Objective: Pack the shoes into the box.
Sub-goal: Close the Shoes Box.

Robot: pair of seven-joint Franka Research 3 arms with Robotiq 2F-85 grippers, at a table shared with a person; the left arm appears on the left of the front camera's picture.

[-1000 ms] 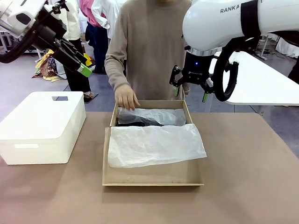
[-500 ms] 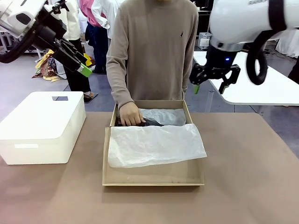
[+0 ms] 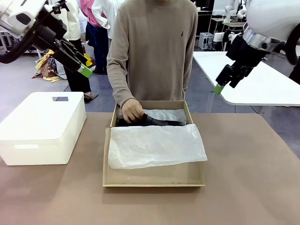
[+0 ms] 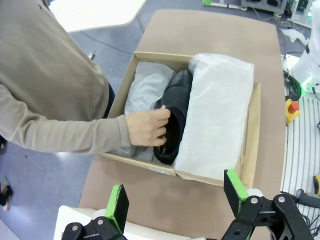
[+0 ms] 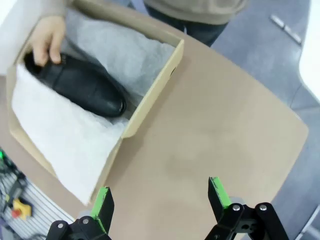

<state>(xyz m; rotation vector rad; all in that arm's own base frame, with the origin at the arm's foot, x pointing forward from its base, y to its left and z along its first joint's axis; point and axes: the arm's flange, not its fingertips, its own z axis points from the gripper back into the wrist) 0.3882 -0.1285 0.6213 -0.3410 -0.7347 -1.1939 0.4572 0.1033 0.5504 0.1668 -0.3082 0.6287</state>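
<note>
Front view: one black shoe [image 3: 161, 122] lies lengthwise in the far part of the box [image 3: 154, 181], on grey-white tissue and parallel to the far wall. In the left wrist view the shoe [image 4: 175, 112] sits between crumpled tissue on the person's side and a flat white tissue sheet [image 4: 216, 115] on the other. Whether a second shoe lies under that sheet cannot be determined.

The tissue sheet [image 3: 154, 145] covers the near part of the box, and its edge touches the shoe. The box stands open at the middle of the brown table [image 3: 253, 178].

The person stands at the far side. One hand [image 3: 132, 111] reaches over the far wall and rests on the heel end of the shoe [image 5: 75, 85]. The toe points away from the hand [image 5: 47, 37].

End effectors:
- Left gripper [image 3: 86, 65]: raised high over the table's left side, above the white bin [image 3: 42, 131]. Jaws are spread wide with nothing between them, as the left wrist view confirms [image 4: 176, 197].
- Right gripper [image 3: 224, 86]: raised to the right of the box, well apart from it. Jaws are spread wide and empty [image 5: 160, 195].

The white bin stands left of the box, near it but not touching.
</note>
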